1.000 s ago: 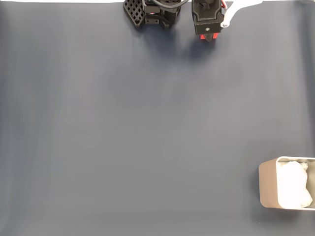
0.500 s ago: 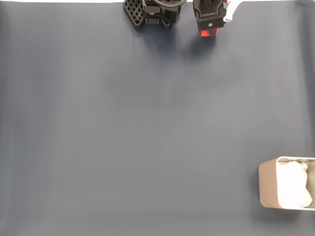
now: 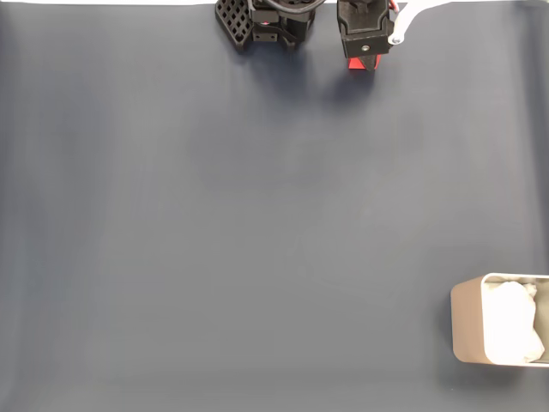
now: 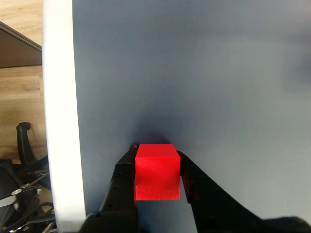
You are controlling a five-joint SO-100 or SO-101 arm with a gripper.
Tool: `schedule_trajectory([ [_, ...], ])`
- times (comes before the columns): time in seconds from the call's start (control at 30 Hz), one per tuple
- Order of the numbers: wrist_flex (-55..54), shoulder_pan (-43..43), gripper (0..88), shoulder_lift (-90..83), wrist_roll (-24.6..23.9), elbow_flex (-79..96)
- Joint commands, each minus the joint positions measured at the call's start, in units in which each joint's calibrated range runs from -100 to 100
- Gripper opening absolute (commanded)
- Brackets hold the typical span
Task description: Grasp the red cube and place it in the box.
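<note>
Red cube (image 4: 157, 170) in claw (image 4: 156, 155) beside table's white edge (image 4: 58, 121).

We get even, soft light in both views. Faint blurred shadow on the mat (image 3: 257, 215) below the arm (image 3: 364, 34). Wrist view sharp on the red cube (image 4: 157, 171), dark shadow behind it, no glare.

No text, label, brand, number or sign can be read in either view.
</note>
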Motion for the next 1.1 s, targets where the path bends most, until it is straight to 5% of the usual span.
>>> schedule_trajectory([
  [0.0, -0.42, -0.4, 5.9, 0.18, -0.68, -3.05],
  [1.07, 0.48, 1.1, 3.2, 11.19, -4.54, -23.12],
])
